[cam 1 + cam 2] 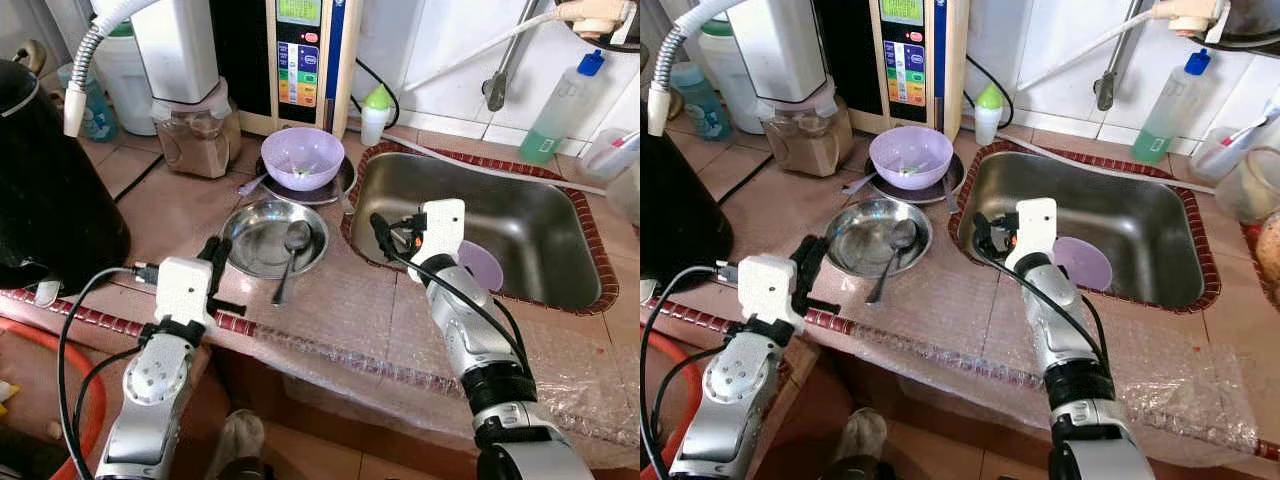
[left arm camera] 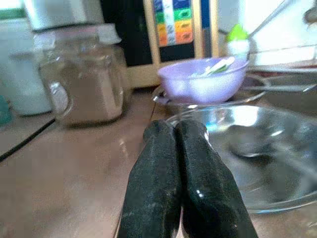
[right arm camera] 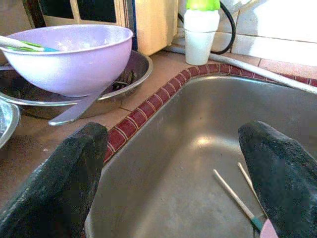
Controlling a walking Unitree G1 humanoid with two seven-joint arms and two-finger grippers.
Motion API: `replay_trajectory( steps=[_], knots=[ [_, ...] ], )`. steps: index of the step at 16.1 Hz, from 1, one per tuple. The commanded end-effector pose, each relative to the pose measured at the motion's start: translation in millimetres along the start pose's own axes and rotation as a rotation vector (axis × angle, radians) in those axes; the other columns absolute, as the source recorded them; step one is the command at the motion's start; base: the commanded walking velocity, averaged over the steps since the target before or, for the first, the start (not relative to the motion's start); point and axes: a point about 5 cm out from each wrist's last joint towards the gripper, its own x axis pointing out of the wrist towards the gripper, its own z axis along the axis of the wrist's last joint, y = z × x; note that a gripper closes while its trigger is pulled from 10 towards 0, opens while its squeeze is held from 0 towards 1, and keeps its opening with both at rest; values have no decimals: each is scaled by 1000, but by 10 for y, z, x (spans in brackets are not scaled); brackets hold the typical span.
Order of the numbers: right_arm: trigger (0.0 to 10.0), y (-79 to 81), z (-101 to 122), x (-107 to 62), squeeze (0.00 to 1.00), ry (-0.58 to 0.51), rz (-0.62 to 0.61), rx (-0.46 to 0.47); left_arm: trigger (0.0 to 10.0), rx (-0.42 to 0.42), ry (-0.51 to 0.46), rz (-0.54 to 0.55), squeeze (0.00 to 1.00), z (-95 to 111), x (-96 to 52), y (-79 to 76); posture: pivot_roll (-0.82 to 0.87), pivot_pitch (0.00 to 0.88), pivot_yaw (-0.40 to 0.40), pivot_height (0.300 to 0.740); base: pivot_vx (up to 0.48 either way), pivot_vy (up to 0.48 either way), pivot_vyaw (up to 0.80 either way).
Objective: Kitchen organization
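Midway through tidying, the right claw (image 1: pixel 392 232) hangs spread at centre frame over the sink (image 1: pixel 520 215), while the left claw (image 1: pixel 214 262), pressed together, moves beside the steel bowl (image 1: pixel 255 240), above the surface (image 1: pixel 180 205).

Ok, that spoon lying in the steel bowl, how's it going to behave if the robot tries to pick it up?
The spoon looks like thin polished metal, so probably stiff, light and slippery between the fingers. Its handle overhangs the steel bowl rim, so pressing there may lever it up. The bowl looks shallow and light, and would likely slide if nudged.
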Motion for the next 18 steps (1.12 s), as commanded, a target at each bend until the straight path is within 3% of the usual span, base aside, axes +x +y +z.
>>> replay_trajectory(
  steps=[1,7,10,11,14,18],
  knots=[
    [10000,18,65,31,0,-18,11,-7,0,1,-38,-15,0,83,36,-25,59,0,-30,740,0,0,0],
    [10000,-37,177,91,0,-38,20,17,0,-22,-131,-36,0,316,169,-48,57,0,-31,740,0,0,0],
    [10000,56,233,105,0,-46,121,125,0,-55,-168,-51,0,398,187,-72,56,0,-30,740,0,0,0],
    [10000,169,278,99,0,-41,243,221,0,-85,-183,-64,0,442,203,-93,56,0,-30,740,0,0,0],
    [10000,322,427,41,0,-57,480,322,0,-89,-203,-85,0,518,281,-108,50,0,-27,740,0,0,0],
    [10000,384,574,-43,0,-67,639,469,0,-100,-226,-92,0,588,336,-87,46,0,-26,740,0,0,0]
  ],
)
